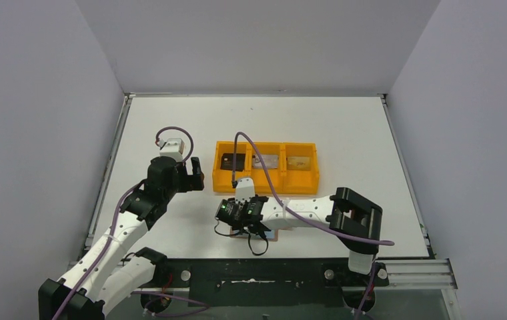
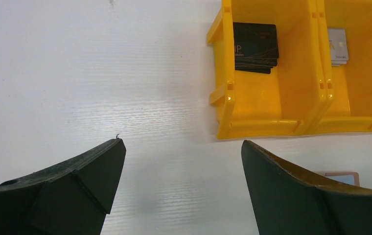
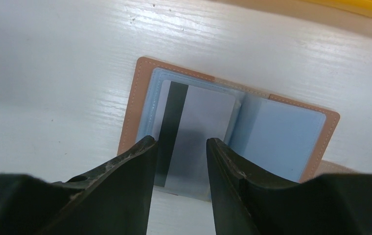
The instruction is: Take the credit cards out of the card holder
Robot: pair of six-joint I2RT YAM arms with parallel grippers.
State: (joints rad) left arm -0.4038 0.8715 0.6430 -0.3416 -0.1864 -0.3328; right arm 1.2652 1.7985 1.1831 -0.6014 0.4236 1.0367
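The brown card holder (image 3: 131, 110) lies open on the table, its grey-blue inside (image 3: 284, 139) facing up. A silvery grey credit card (image 3: 208, 122) with a black stripe sticks partway out of its left pocket toward me. My right gripper (image 3: 180, 142) hovers just over that card, jaws partly open with a gap between them and gripping nothing. In the top view this gripper (image 1: 241, 220) covers most of the card holder (image 1: 274, 235). My left gripper (image 2: 183, 142) stands wide open and empty over bare table, left of the tray.
An orange three-compartment tray (image 1: 266, 181) sits behind the card holder, holding a black card (image 1: 232, 161), a silvery one (image 1: 267, 161) and a gold-tan one (image 1: 298, 161). The left wrist view shows the tray's front corner (image 2: 267, 125) with the black card (image 2: 255, 46).
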